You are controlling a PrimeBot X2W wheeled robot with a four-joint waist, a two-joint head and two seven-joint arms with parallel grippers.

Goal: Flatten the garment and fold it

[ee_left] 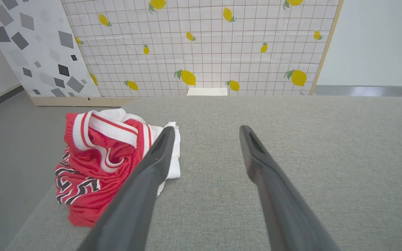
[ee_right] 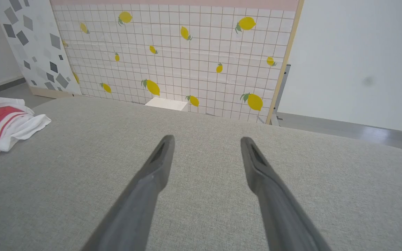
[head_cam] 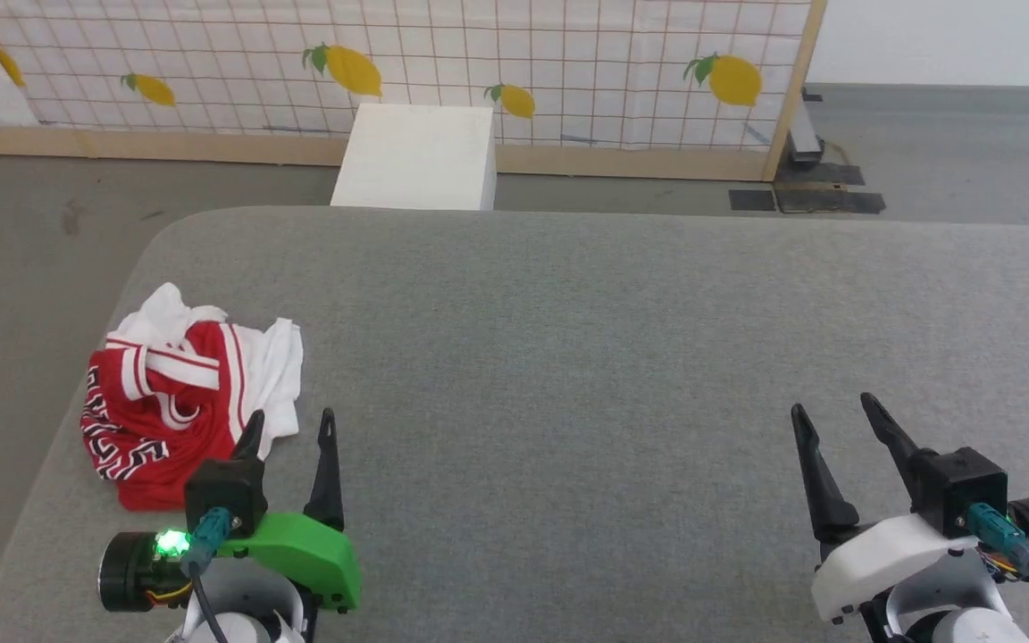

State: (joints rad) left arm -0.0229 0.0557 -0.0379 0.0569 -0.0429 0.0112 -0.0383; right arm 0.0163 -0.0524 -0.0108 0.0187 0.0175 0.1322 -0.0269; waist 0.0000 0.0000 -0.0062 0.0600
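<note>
Garment [head_cam: 179, 402]: crumpled heap, left end of worktop [head_cam: 568, 357], near edge. Judged light, limp, slippery. Suggested hold: striped trim [head_cam: 171, 364]. Left hand [head_cam: 291, 415] wide, empty, just beside heap. Right hand [head_cam: 834, 404] wide, empty, well apart.

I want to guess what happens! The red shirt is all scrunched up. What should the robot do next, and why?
Probably reach the open left claw leftward to the jersey and pinch its white edge: it lies bunched beside that claw, far from the right claw.
</note>
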